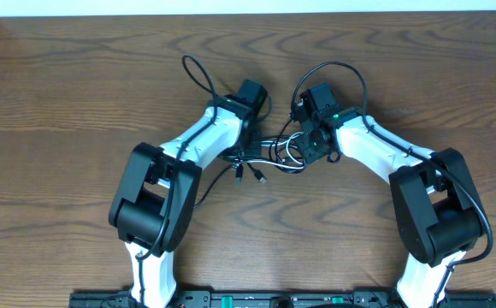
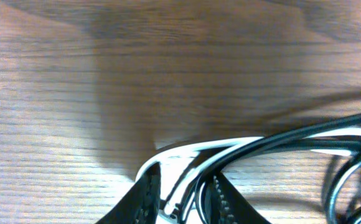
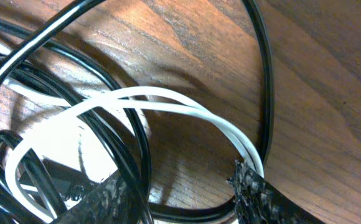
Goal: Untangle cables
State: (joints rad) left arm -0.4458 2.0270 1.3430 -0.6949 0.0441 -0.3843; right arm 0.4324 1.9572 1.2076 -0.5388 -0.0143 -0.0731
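Cables (image 1: 269, 158): one knot of thin cords at mid-table, lying between the two arms. Two loose plug ends (image 1: 250, 177) trail out toward the near edge. The white cord (image 3: 168, 99) arcs over and under several black cords (image 3: 264, 93); the loops overlap and nothing is separated yet.

Left gripper (image 2: 187, 202): low over the left side of the knot, jaws narrow. The white cord and at least one black cord run up between the fingers. Cannot tell whether the pads bite on them or only straddle them.

Right gripper (image 3: 187, 199): at the right side of the knot, jaws moderately wide. The white loop touches the inner edge of one finger and black cords cross in front of the other. Nothing is clamped.

Table (image 1: 77, 85): bare wood around the knot.

Step in hand (judgement): early, both arms at the tangle, choosing or resetting a hold. Little of the task is done.

Next move calls for: each gripper closing on one cord only, preferably white against black, then drawing apart slowly. Risk: catching two cords together tightens the knot.
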